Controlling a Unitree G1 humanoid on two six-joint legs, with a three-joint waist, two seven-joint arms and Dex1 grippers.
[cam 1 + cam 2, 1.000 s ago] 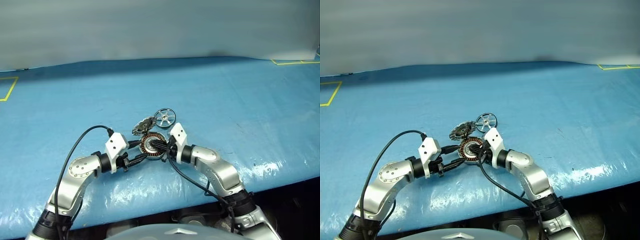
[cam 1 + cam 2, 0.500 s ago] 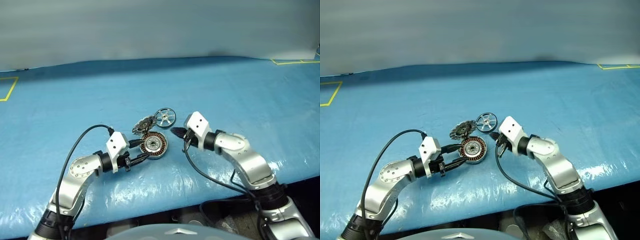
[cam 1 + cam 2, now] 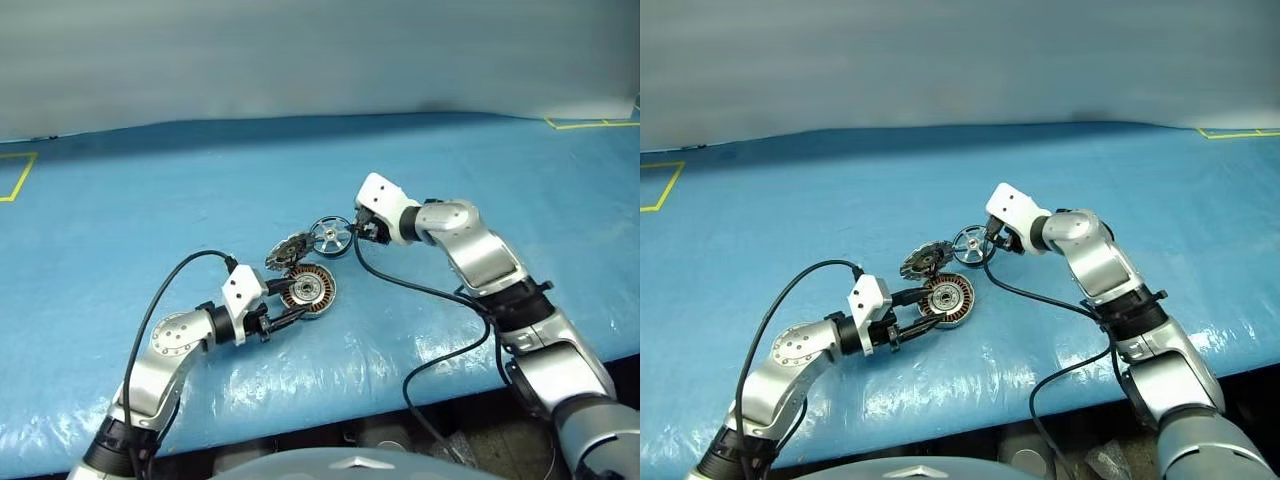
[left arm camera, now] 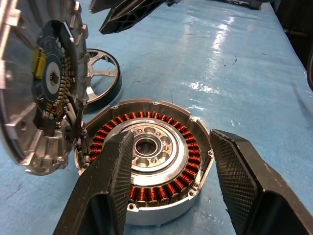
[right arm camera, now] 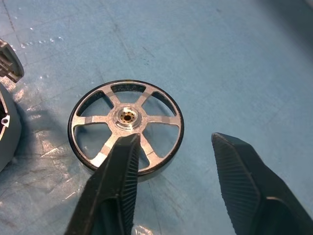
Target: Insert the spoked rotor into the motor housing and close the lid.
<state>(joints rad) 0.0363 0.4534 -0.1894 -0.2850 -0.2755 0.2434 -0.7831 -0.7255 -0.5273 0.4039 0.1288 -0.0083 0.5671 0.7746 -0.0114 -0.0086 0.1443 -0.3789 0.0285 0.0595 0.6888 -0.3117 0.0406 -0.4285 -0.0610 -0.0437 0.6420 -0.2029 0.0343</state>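
The motor housing lies flat on the blue table, its copper windings facing up. Its notched grey lid stands tilted open at the far left edge, the inner face showing in the left wrist view. Just beyond lies the spoked rotor, flat on the table. My left gripper is open, with its fingers at the housing's near side. My right gripper is open and hangs low over the rotor's right side, with nothing between the fingers.
A black cable from the right wrist trails over the table to its front edge. Yellow tape marks sit at the far left and far right. A grey wall rises behind the table.
My right gripper left the housing, where it was shut, moved away and up to the rotor, and opened. The left gripper, housing, lid and rotor stayed in place.
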